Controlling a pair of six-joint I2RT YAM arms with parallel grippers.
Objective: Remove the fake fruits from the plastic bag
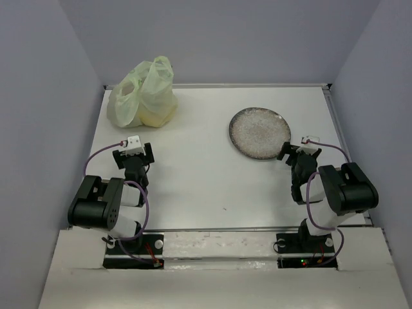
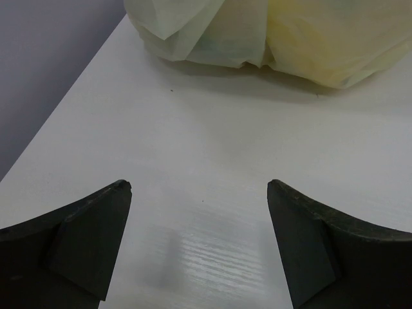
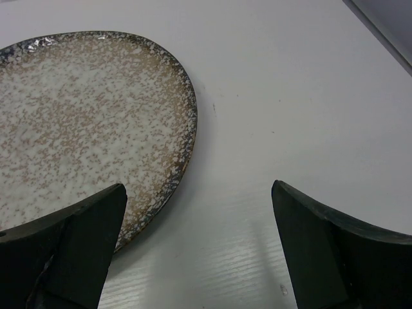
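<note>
The pale yellow-green plastic bag (image 1: 143, 93) stands bunched at the table's far left corner, its handles up. A yellow mass shows dimly through its skin (image 2: 322, 38); the fake fruits themselves are hidden inside. My left gripper (image 1: 133, 153) hangs open a short way in front of the bag, nothing between its fingers; the left wrist view shows bare table between the gripper (image 2: 199, 190) tips. My right gripper (image 1: 298, 154) is open beside the plate's near right rim, empty, seen in the right wrist view as gripper (image 3: 199, 190) tips over the table.
A round grey speckled plate (image 1: 259, 132) lies on the table's far right half, with nothing on it (image 3: 77, 116). Grey walls close in the table on the left, right and back. The table's right edge (image 3: 380, 32) runs close by the right arm.
</note>
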